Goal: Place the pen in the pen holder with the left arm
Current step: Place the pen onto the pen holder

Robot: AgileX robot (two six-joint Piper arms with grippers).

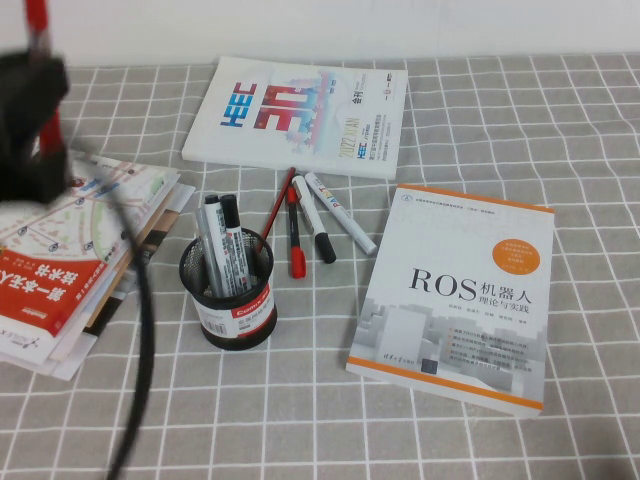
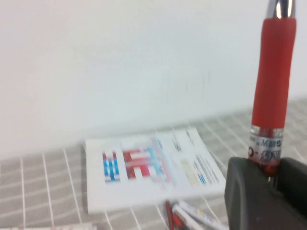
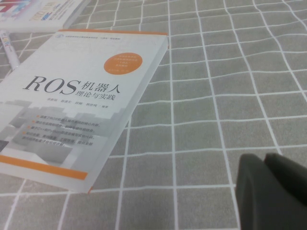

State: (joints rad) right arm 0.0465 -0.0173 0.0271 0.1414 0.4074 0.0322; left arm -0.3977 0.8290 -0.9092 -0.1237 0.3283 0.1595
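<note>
My left gripper (image 1: pixel 28 110) is raised high at the far left, above a stack of books, and is shut on the pen (image 1: pixel 38 22). In the left wrist view the pen's bright red barrel (image 2: pixel 273 72) stands up from between the left gripper's (image 2: pixel 270 173) fingers. The pen holder (image 1: pixel 228 292), a black mesh cup with a red-and-white label band, stands on the cloth to the right of and below that gripper and holds two markers. My right gripper (image 3: pixel 263 162) is shut and empty, low over the cloth beside the ROS book (image 3: pixel 76 91); it is out of the high view.
A stack of books (image 1: pixel 70 250) lies under the left gripper. A white magazine (image 1: pixel 300 115) lies at the back, and the ROS book (image 1: pixel 460 290) at the right. A black marker with a red cap (image 1: pixel 295 235), two white markers (image 1: pixel 330 215) and a slim red stick lie between them.
</note>
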